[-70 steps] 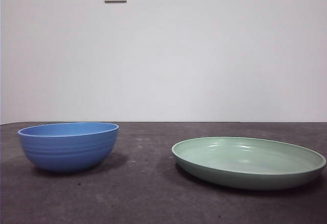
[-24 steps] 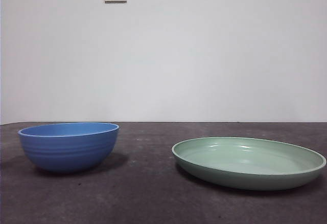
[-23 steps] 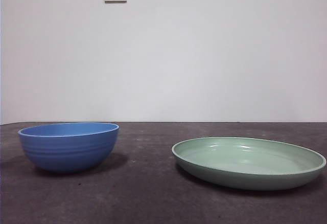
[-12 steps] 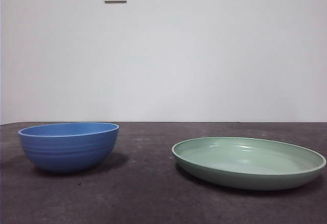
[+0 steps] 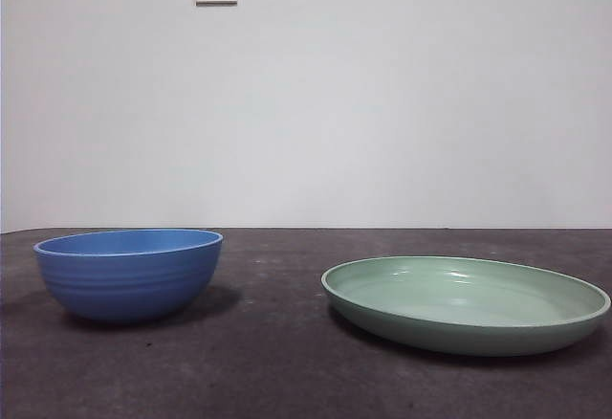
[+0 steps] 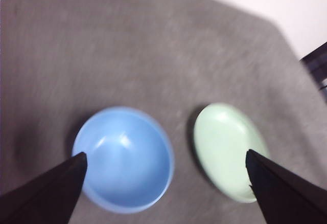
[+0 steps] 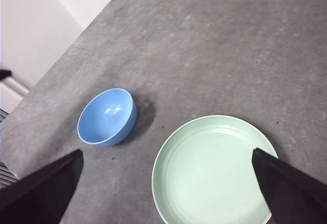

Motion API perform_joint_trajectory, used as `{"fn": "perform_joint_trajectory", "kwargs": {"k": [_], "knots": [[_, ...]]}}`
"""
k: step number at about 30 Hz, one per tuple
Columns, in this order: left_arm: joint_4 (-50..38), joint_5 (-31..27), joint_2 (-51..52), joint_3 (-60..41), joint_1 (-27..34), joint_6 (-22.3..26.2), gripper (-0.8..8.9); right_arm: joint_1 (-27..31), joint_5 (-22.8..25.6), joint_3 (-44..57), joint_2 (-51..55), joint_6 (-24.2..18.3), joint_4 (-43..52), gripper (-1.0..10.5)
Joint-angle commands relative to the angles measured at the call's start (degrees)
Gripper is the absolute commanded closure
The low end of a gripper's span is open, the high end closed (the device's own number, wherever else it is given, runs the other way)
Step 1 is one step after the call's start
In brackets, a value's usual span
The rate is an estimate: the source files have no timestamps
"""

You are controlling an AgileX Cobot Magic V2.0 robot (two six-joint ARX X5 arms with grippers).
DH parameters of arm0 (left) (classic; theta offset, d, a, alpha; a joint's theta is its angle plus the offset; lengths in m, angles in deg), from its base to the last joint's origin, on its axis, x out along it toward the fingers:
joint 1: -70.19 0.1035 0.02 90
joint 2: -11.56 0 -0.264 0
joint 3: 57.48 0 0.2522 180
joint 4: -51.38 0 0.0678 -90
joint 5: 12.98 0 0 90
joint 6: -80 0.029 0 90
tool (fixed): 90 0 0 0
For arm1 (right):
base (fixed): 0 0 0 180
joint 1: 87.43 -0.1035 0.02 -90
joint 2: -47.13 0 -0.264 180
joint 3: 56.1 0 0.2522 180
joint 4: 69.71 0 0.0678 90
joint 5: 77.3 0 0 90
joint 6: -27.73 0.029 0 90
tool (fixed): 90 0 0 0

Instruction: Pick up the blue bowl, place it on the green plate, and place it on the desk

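With nothing yet lifted, the blue bowl (image 5: 128, 273) sits empty on the tabletop (image 5: 277, 362) well apart from the green plate (image 5: 466, 302), while the left tool (image 6: 164, 158) hangs spread wide above the bowl and the right tool (image 7: 166, 168), also spread, waits high.

Blurred and cut off

The left wrist view is blurred, softening the bowl (image 6: 122, 158) rim. The right wrist view's edge cuts the plate (image 7: 214, 170) at 6 o'clock. Neither arm shows in the front view.
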Motion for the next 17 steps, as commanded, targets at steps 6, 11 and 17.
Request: {"fn": "perform_joint_trajectory", "kwargs": {"k": [6,11,17], "knots": [[1.6,-5.7,-13.2,0.9,0.0,3.8,3.12,-0.1,-0.2,-0.9,-0.4,-0.3,0.3,3.5],[1.4,-5.7,-24.7,1.1,-1.1,3.6,3.12,-0.1,-0.2,-0.9,-0.4,-0.3,0.3,3.5],[0.9,-10.4,-37.9,4.1,-4.7,4.5,3.13,-0.1,-0.2,-0.9,-0.5,-0.3,0.3,3.5]]}}
